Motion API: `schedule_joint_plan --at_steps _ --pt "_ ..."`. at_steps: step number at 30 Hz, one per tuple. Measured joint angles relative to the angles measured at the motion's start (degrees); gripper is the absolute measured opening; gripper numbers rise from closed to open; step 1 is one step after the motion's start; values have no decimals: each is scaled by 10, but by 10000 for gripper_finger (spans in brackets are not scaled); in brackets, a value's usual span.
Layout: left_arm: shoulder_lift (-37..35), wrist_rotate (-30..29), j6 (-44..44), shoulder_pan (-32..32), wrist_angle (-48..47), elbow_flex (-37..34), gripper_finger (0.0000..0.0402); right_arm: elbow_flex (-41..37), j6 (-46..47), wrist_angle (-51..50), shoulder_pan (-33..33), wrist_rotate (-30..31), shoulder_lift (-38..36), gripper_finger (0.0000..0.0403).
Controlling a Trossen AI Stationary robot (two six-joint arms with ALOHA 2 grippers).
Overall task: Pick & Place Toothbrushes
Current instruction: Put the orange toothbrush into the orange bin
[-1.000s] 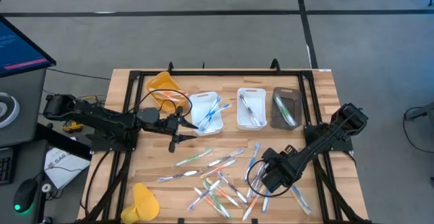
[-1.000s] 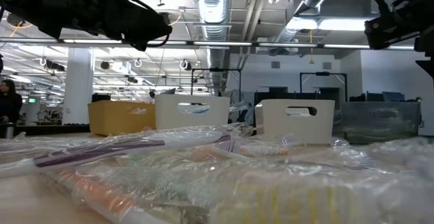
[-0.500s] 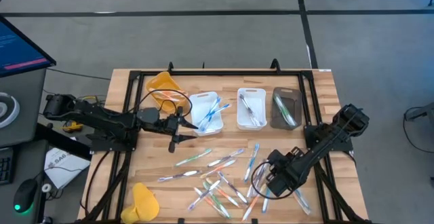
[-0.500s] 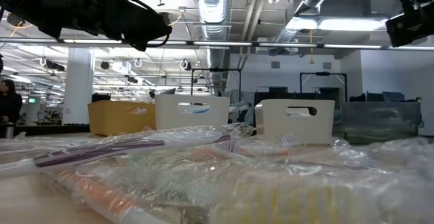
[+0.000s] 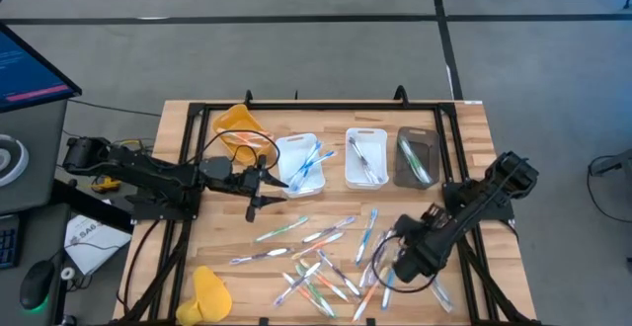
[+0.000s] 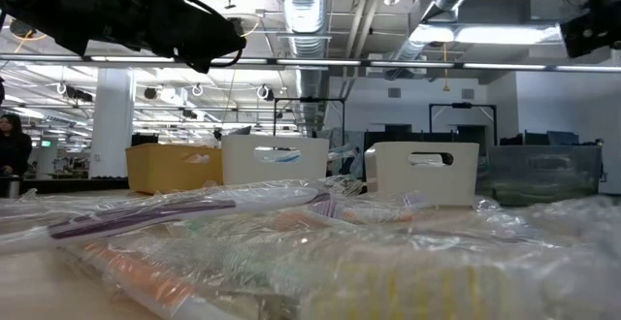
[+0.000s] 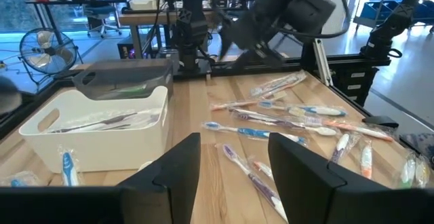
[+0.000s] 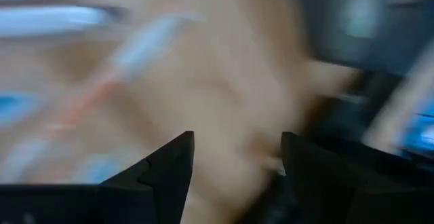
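Note:
Many toothbrushes (image 5: 318, 257) in clear wrappers lie loose on the near half of the wooden table, and they also fill the front of the low view (image 6: 291, 233). My right gripper (image 5: 395, 265) hangs open over the right side of this pile, pointing steeply down, with nothing between its fingers (image 8: 237, 173). My left gripper (image 5: 263, 184) waits open and almost level at the table's left, beside a white tray (image 5: 300, 164) that holds blue toothbrushes. In the left wrist view the pile (image 7: 291, 119) lies ahead of its empty fingers (image 7: 234, 166).
Along the far side stand a yellow tray (image 5: 240, 128), a second white tray (image 5: 365, 156) and a dark tray (image 5: 417, 158), each holding toothbrushes. A yellow object (image 5: 209, 292) lies at the near left corner. A black frame (image 5: 188, 168) runs around the table's edges.
My right gripper has risen a little and drifted toward the table's right edge, tipping to point more steeply down; in the low view its arm slides off toward the upper right. The toothbrushes have stayed where they were.

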Motion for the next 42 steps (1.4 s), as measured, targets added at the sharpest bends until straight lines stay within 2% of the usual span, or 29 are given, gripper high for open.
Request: schedule_joint_plan --at_steps 4,7,17,22,26,32,37,42 --pt "0 0 0 0 0 0 169 -2 90 -95 29 40 -1 216" --pt "0 0 0 0 -2 0 169 -21 129 -64 48 72 -29 217" --pt "0 0 0 0 -4 0 169 -69 207 -6 106 76 -169 216" --pt "0 0 2 0 -4 0 169 -121 235 26 126 135 -242 216" --pt "0 1 14 0 -4 0 169 -154 240 69 122 158 -282 215" --pt "0 1 15 0 -5 0 169 -161 211 132 113 252 -278 217" --pt "0 1 15 0 -5 0 169 -161 170 138 111 325 -261 215" --pt "0 1 42 0 -2 0 169 -161 174 145 102 313 -261 216"
